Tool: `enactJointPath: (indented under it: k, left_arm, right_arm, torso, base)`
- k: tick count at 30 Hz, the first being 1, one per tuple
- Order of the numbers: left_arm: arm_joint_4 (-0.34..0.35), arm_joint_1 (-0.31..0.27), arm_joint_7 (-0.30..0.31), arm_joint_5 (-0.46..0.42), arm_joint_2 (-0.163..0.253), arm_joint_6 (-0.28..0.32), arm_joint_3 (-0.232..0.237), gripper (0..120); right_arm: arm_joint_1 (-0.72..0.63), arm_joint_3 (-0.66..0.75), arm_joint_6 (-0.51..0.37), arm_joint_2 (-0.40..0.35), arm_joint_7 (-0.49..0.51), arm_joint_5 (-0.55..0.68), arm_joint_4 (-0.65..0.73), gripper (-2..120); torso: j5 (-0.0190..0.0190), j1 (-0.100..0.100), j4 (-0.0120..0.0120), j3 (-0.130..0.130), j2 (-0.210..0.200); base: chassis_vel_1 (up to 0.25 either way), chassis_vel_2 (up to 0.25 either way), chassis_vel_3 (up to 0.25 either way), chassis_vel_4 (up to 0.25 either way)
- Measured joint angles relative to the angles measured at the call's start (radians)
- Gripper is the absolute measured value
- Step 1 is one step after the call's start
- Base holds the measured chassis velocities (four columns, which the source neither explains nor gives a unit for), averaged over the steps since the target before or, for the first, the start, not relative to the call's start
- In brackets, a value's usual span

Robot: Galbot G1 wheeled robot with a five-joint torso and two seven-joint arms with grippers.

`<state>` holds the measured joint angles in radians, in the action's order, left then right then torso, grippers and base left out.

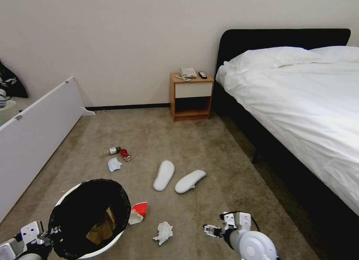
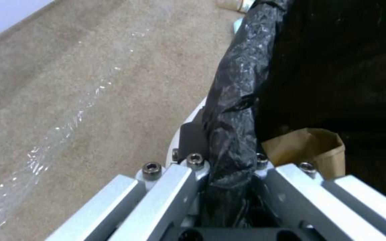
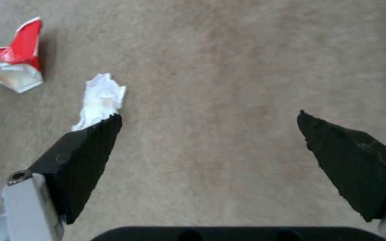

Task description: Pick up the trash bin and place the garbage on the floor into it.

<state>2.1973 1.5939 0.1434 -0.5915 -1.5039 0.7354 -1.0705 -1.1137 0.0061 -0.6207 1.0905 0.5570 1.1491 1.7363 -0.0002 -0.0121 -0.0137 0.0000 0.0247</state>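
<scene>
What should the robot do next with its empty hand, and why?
Probably move the right hand sideways over the crumpled paper and lower it. That hand is open and empty above the carpet, with the paper just beside one finger. The left hand grips the bin rim.

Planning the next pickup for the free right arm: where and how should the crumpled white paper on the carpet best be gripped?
Probably around the middle of the crumpled white paper, coming straight down from above. It lies low and loose on the carpet, with no edge standing up for a side approach. The open right claw hangs beside it, wide enough to straddle the wad. The red-white carton lies apart, leaving room.
</scene>
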Motion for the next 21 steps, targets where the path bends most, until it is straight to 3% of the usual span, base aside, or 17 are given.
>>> enactJointPath:
  k: [21]
  left_arm:
    - [-0.007,0.004,0.001,0.005,-0.002,0.000,-0.014,2]
  right_arm:
    - [0.166,-0.186,0.036,0.172,-0.066,-0.023,-0.298,100]
  torso:
    - [0.0001,0.000,-0.0001,0.000,0.000]
  base:
    - [0.000,0.000,0.000,0.000]
